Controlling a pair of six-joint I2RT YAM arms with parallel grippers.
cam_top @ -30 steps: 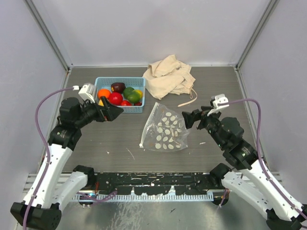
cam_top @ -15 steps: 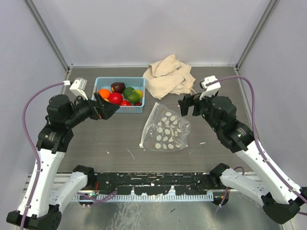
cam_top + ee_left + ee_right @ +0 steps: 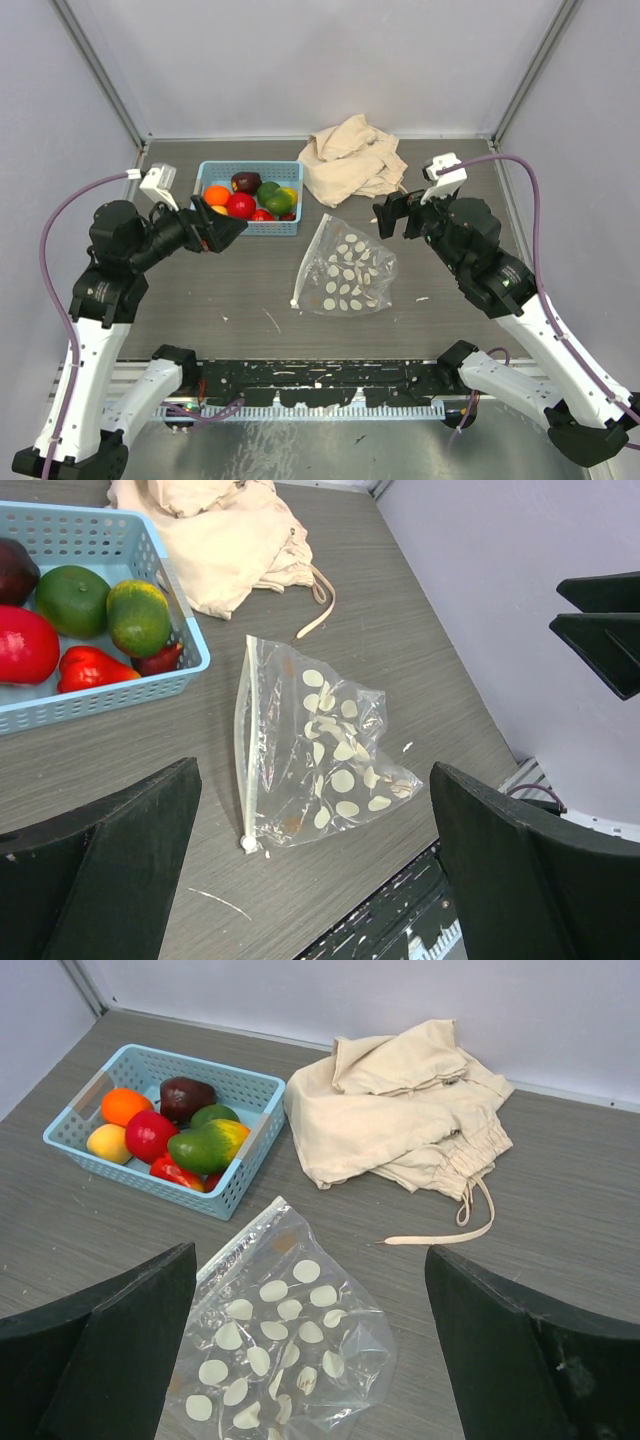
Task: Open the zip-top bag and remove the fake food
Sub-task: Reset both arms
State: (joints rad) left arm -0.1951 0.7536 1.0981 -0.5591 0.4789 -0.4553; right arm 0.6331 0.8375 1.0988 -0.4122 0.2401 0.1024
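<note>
Both arms are raised over the table (image 3: 230, 290), with nothing in either claw.

Left gripper (image 3: 226, 231): released, jaws spread wide, empty. It hangs above the table at the basket's near edge, and points right toward the bag (image 3: 345, 268). In its wrist view, the left gripper (image 3: 315, 880) frames the bag (image 3: 320, 750) between its two fingers.

Right gripper (image 3: 392, 215): released, jaws wide, empty. It hangs right of the bag's far end and near of the sack (image 3: 352, 160), touching neither. In its wrist view, the right gripper (image 3: 315, 1360) looks down on the bag (image 3: 285, 1350).

Bag: lies flat mid-table, between the two grippers and apart from both. The white zip strip runs along its left edge, near to far. The film is crumpled. It appears empty, though the polka dots and glare make that hard to confirm. I cannot tell whether the zip is sealed.

Food (image 3: 250, 200): all of it sits in the blue basket at far left, well apart from the bag. The right wrist view shows the food (image 3: 175, 1130) as orange, yellow, red, green and dark maroon pieces. The left wrist view shows the right part of the food (image 3: 90, 620) inside the basket (image 3: 120, 695).

Sack (image 3: 400, 1110): beige, rumpled, at far centre just right of the basket (image 3: 215, 1065), its drawstring trailing onto the table toward the near right.
</note>
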